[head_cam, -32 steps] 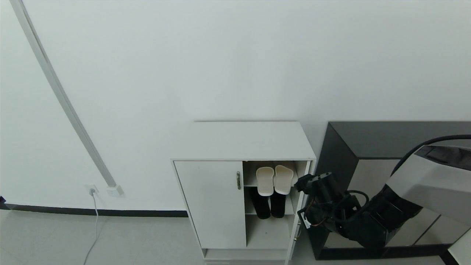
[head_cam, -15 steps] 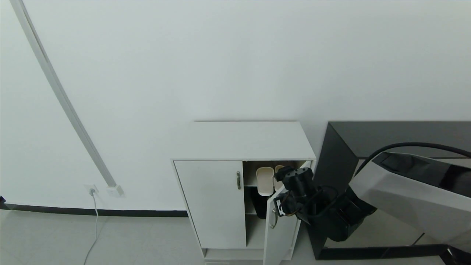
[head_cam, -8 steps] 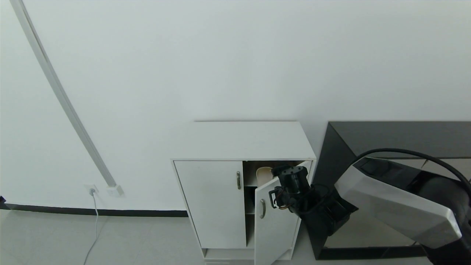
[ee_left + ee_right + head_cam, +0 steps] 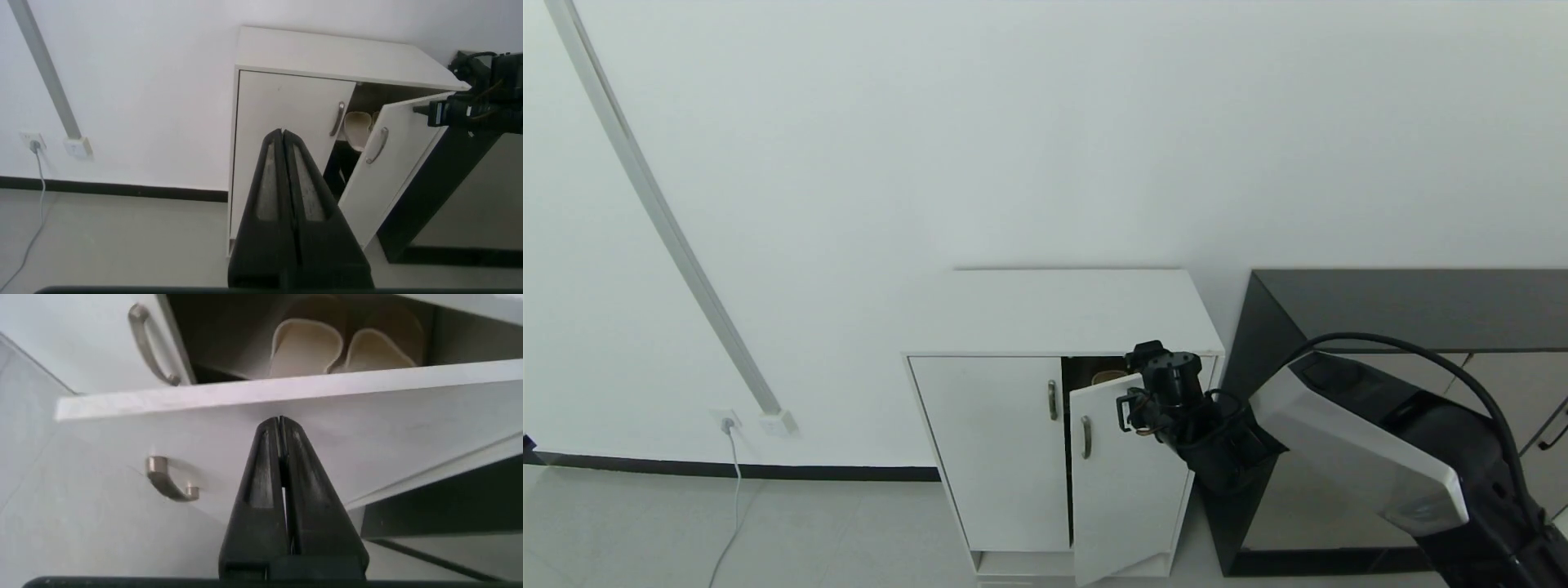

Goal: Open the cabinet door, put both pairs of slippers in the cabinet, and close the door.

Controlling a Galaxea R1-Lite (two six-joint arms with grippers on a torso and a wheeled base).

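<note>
The white cabinet [image 4: 1078,314] stands against the wall with its left door shut. Its right door [image 4: 1127,474] hangs slightly ajar. My right gripper [image 4: 1145,356] is shut, and its tips rest against the outer face of that door at the top edge [image 4: 280,420]. Through the gap, the beige slippers [image 4: 306,339] stand on the upper shelf; in the head view just a sliver of one [image 4: 1109,376] shows. My left gripper [image 4: 283,135] is shut on nothing and hangs in the air well in front of the cabinet [image 4: 327,61]. The space below the beige pair is dark.
A dark mirrored unit [image 4: 1339,310] stands against the cabinet's right side. A wall socket with a cable [image 4: 727,426] and a slanting grey conduit [image 4: 645,188] are off to the left. Grey floor [image 4: 809,531] lies open in front.
My right arm has swung the right door from wide open to nearly shut. The beige and black slippers, plainly seen earlier, are now mostly hidden behind it.
</note>
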